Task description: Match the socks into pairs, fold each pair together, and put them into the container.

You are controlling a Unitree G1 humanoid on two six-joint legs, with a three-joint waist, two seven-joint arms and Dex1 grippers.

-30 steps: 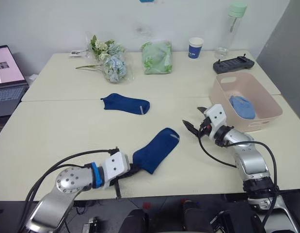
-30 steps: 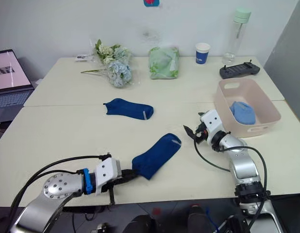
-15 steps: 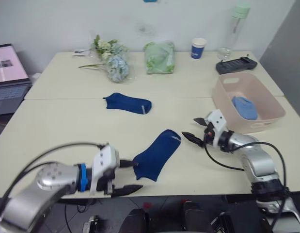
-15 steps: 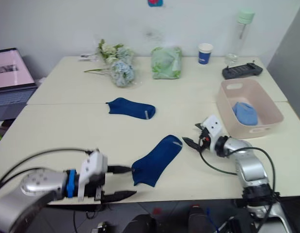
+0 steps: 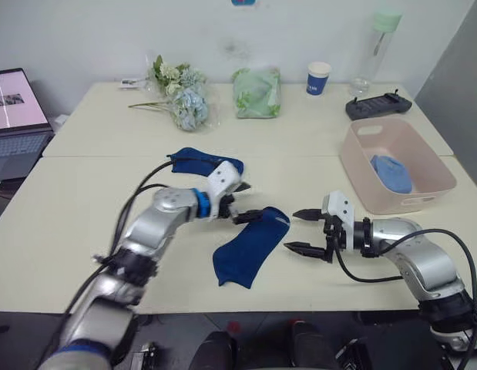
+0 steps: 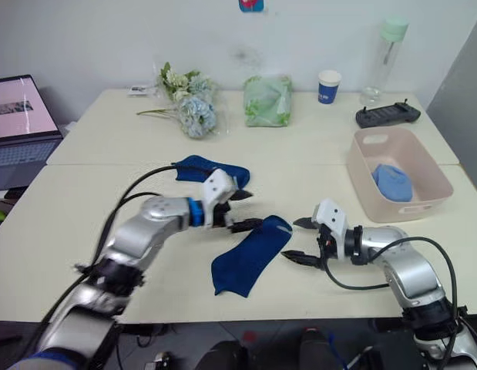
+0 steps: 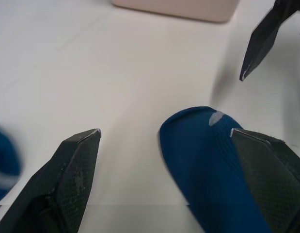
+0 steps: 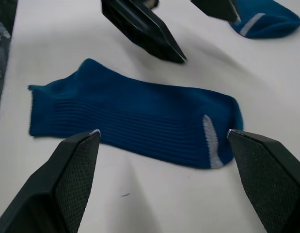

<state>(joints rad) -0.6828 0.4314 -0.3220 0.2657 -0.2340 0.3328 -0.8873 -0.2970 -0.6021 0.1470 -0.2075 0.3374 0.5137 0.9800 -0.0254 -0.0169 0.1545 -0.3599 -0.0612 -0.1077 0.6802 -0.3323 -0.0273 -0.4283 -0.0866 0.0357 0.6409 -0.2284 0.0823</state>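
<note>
A laptop (image 5: 15, 123) sits at the far left edge of the cream table (image 5: 76, 208), with a bunch of flowers (image 5: 180, 96) and a green bag (image 5: 256, 92) along the back. The far navy sock (image 5: 193, 162) lies flat near the table's middle, partly behind the left arm. The left gripper (image 5: 244, 202), fingers spread wide, hovers at the toe end of the near navy sock (image 5: 250, 247), which lies flat and diagonal near the front edge. The left wrist view puts one finger (image 7: 263, 170) over that toe and the other (image 7: 67, 174) over bare table. The right gripper (image 5: 304, 230), fingers also spread and empty, points at the same toe from the other side; the right wrist view shows the sock's whole length, with its grey toe stripe. At right, the pink container (image 5: 431, 193) holds a light blue bundle (image 5: 392, 173), with a blue cup (image 5: 318, 78), a bottle (image 5: 377, 42) and a black controller (image 5: 378, 103) behind.
</note>
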